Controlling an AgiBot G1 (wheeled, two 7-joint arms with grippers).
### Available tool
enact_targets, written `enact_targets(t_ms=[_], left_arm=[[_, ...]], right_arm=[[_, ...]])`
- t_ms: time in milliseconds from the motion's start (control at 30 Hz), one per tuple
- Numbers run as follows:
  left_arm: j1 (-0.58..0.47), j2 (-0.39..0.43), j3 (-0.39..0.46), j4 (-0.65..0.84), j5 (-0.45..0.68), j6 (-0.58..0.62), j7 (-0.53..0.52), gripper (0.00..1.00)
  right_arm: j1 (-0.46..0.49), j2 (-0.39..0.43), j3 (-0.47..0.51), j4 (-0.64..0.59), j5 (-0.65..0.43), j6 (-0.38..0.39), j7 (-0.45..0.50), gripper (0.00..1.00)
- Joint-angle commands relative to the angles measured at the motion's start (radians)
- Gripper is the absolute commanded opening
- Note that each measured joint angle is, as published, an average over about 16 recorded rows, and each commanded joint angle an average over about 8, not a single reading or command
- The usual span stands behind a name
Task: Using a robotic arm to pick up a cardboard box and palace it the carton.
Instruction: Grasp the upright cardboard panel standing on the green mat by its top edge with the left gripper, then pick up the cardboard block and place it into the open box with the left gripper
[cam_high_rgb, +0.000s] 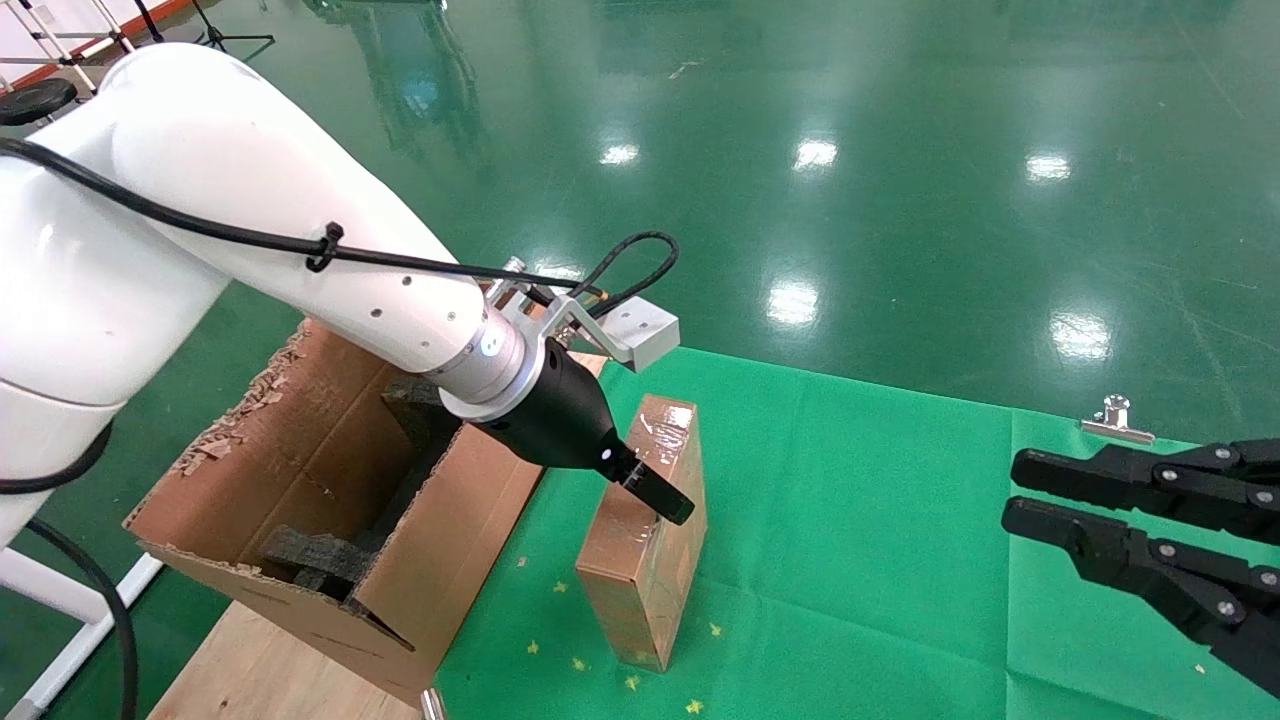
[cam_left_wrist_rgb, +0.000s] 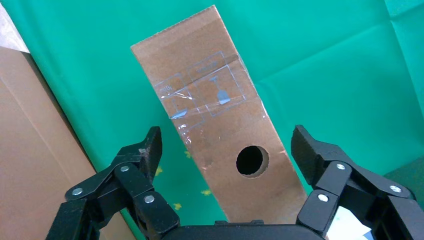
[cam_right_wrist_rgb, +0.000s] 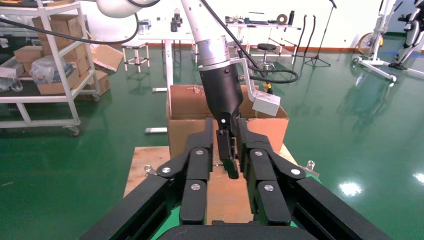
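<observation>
The small cardboard box (cam_high_rgb: 630, 570), brown and taped, stands upright on the green cloth beside the carton (cam_high_rgb: 470, 520). My white left arm (cam_high_rgb: 250, 230) reaches down over the carton's corner. Its left gripper (cam_high_rgb: 650, 490) is open at the box's upper part. In the left wrist view the box (cam_left_wrist_rgb: 210, 110), with one round hole, lies between the spread fingers of the left gripper (cam_left_wrist_rgb: 227, 140), with gaps on both sides. The carton has ragged flaps and black foam (cam_high_rgb: 310, 560) inside. My right gripper (cam_high_rgb: 1012, 490) is nearly closed and empty at the far right; it also shows in the right wrist view (cam_right_wrist_rgb: 225, 125).
A green cloth (cam_high_rgb: 880, 560) covers the table; bare wood (cam_high_rgb: 260, 660) shows under the carton. A metal clip (cam_high_rgb: 1115, 420) holds the cloth's far right edge. The carton wall (cam_left_wrist_rgb: 30, 165) is close beside the left gripper. Shiny green floor lies beyond.
</observation>
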Motion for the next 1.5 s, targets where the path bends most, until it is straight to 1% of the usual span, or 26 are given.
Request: enact_targets(t_ms=[33,533,700,800,900,1133,1233,1333,1400,1500], left_arm=[[0.0,0.0,-0.001,0.0,-0.001,0.0,0.0,0.0],[-0.001,-0.001,-0.002,0.0,-0.002,0.001,0.002,0.0],[-0.018,-0.019,-0.014,-0.004,-0.012,-0.007,0.045,0.0],[-0.041,-0.054,-0.04,-0.007,-0.039,-0.023,0.112,0.0],[-0.075,-0.106,-0.081,-0.003,-0.075,-0.044,0.2,0.0],[-0.2,-0.253,-0.179,0.039,-0.116,-0.067,0.411,0.0],[-0.26,-0.312,-0.209,0.075,-0.107,-0.058,0.491,0.0],[-0.309,-0.358,-0.22,0.123,-0.075,-0.048,0.571,0.0],[-0.325,-0.38,-0.216,0.162,-0.044,-0.044,0.622,0.0],[-0.322,-0.4,-0.198,0.235,0.004,-0.048,0.694,0.0]], right_arm=[[0.0,0.0,0.0,0.0,0.0,0.0,0.0,1.0],[0.0,0.0,0.0,0.0,0.0,0.0,0.0,1.0],[0.0,0.0,0.0,0.0,0.0,0.0,0.0,1.0],[0.0,0.0,0.0,0.0,0.0,0.0,0.0,1.0],[0.0,0.0,0.0,0.0,0.0,0.0,0.0,1.0],[0.0,0.0,0.0,0.0,0.0,0.0,0.0,1.0],[0.0,0.0,0.0,0.0,0.0,0.0,0.0,1.0],[0.0,0.0,0.0,0.0,0.0,0.0,0.0,1.0],[0.0,0.0,0.0,0.0,0.0,0.0,0.0,1.0],[0.0,0.0,0.0,0.0,0.0,0.0,0.0,1.0]])
